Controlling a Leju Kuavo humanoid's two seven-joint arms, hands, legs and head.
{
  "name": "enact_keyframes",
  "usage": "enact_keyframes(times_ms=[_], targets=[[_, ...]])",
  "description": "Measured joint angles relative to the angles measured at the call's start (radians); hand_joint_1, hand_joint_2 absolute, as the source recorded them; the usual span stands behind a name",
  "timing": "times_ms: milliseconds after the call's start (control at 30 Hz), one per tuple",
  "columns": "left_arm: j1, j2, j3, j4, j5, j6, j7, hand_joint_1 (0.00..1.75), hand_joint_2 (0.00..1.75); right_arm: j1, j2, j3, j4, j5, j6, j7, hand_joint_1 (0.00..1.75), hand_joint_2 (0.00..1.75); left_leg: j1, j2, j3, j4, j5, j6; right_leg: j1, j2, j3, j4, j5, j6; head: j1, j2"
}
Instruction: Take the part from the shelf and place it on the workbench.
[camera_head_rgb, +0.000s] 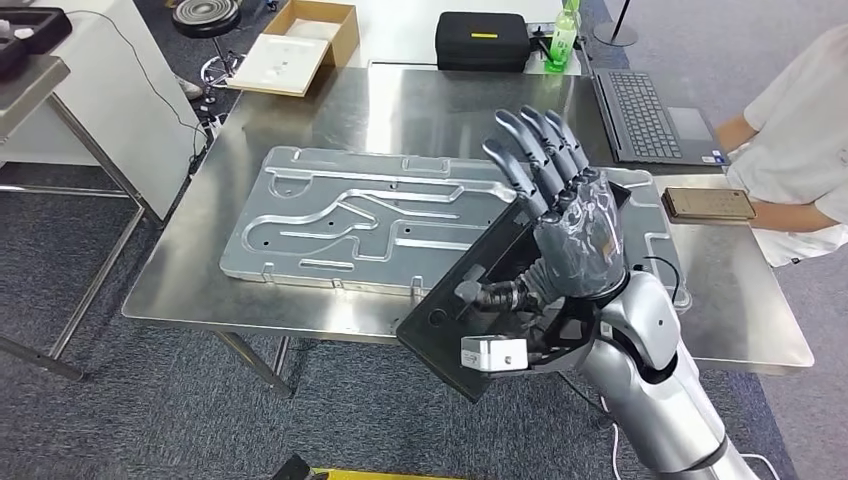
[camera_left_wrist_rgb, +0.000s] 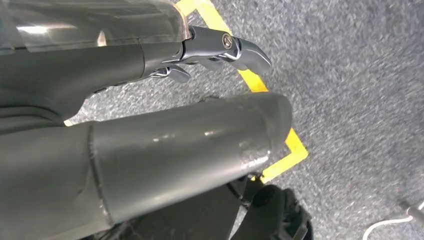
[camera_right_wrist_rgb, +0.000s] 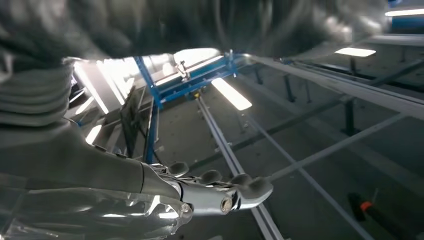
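The part is a flat black panel (camera_head_rgb: 455, 335), tilted over the steel workbench's (camera_head_rgb: 430, 110) front edge, with its lower corner hanging past the edge. My right hand (camera_head_rgb: 578, 245) is open in front of it and does not hold it. The thumb (camera_head_rgb: 495, 293) lies across its near face, and the straight fingers (camera_head_rgb: 530, 160) stick up past its far end. The right wrist view looks up at ceiling lights along my right hand's (camera_right_wrist_rgb: 150, 185) outstretched fingers. In the left wrist view my left hand (camera_left_wrist_rgb: 150, 150) hangs over the carpet and holds nothing.
A large grooved aluminium plate (camera_head_rgb: 350, 215) covers the middle of the bench. A laptop (camera_head_rgb: 650, 115) and a brown phone (camera_head_rgb: 708, 203) lie at the right, where a person (camera_head_rgb: 800, 130) sits. A black case (camera_head_rgb: 482, 40) and a green bottle (camera_head_rgb: 563, 40) stand behind. Yellow floor tape (camera_left_wrist_rgb: 295, 145) marks the carpet.
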Motion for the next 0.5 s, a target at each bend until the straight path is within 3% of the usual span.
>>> enact_keyframes(times_ms=[67, 133, 200, 267, 333, 400, 433, 500], targets=[[-0.003, 0.003, 0.000, 0.002, 0.000, -0.002, 0.000, 0.00, 0.00, 0.001, 0.002, 0.009, -0.013, 0.000, -0.002, 0.001, 0.00, 0.00, 0.000, 0.021, -0.027, 0.050, -0.030, -0.011, -0.004, -0.018, 0.010, -0.029, 0.015, -0.014, -0.001, 0.000], [-0.007, 0.008, -0.001, 0.002, 0.001, -0.007, -0.001, 0.00, 0.00, 0.002, 0.004, 0.015, -0.021, -0.001, -0.003, 0.001, 0.00, 0.00, 0.000, 0.054, -0.087, 0.176, -0.091, -0.016, 0.000, -0.039, 0.018, -0.048, 0.024, -0.021, -0.002, 0.000], [-0.008, 0.016, -0.001, 0.002, 0.005, -0.014, -0.006, 0.00, 0.00, 0.004, 0.004, 0.019, -0.022, -0.007, -0.003, 0.002, 0.00, 0.00, 0.001, 0.070, -0.124, 0.258, -0.119, -0.015, 0.008, -0.061, 0.020, -0.047, 0.022, -0.025, -0.002, 0.000], [-0.009, 0.026, 0.000, 0.002, 0.010, -0.018, -0.013, 0.00, 0.00, 0.003, 0.004, 0.019, -0.023, -0.014, -0.002, 0.002, 0.00, 0.00, -0.002, 0.078, -0.094, 0.208, -0.082, -0.008, 0.015, -0.080, 0.021, -0.043, 0.017, -0.028, -0.002, 0.000], [-0.012, 0.035, 0.000, 0.002, 0.013, -0.020, -0.019, 0.00, 0.00, 0.001, 0.004, 0.020, -0.027, -0.017, -0.002, 0.002, 0.00, 0.00, -0.014, 0.111, -0.019, 0.073, -0.027, 0.008, 0.023, -0.098, 0.026, -0.041, 0.013, -0.028, -0.002, 0.000], [-0.018, 0.040, 0.000, 0.002, 0.015, -0.020, -0.022, 0.00, 0.00, -0.002, 0.004, 0.021, -0.032, -0.018, -0.002, 0.002, 0.00, 0.00, -0.026, 0.142, 0.029, -0.017, -0.003, 0.024, 0.029, -0.115, 0.029, -0.038, 0.009, -0.022, -0.002, 0.000], [-0.021, 0.042, 0.000, 0.002, 0.015, -0.021, -0.023, 0.00, 0.00, -0.003, 0.004, 0.023, -0.033, -0.018, -0.002, 0.002, 0.00, 0.00, -0.031, 0.145, 0.033, -0.032, -0.003, 0.030, 0.031, -0.126, 0.030, -0.038, 0.008, -0.018, -0.002, 0.000], [-0.018, 0.043, 0.000, 0.002, 0.016, -0.023, -0.024, 0.00, 0.00, -0.005, 0.004, 0.026, -0.034, -0.018, -0.003, 0.002, 0.00, 0.00, -0.026, 0.123, 0.034, -0.037, 0.004, 0.038, 0.032, -0.142, 0.031, -0.035, 0.002, -0.009, -0.002, 0.000]])
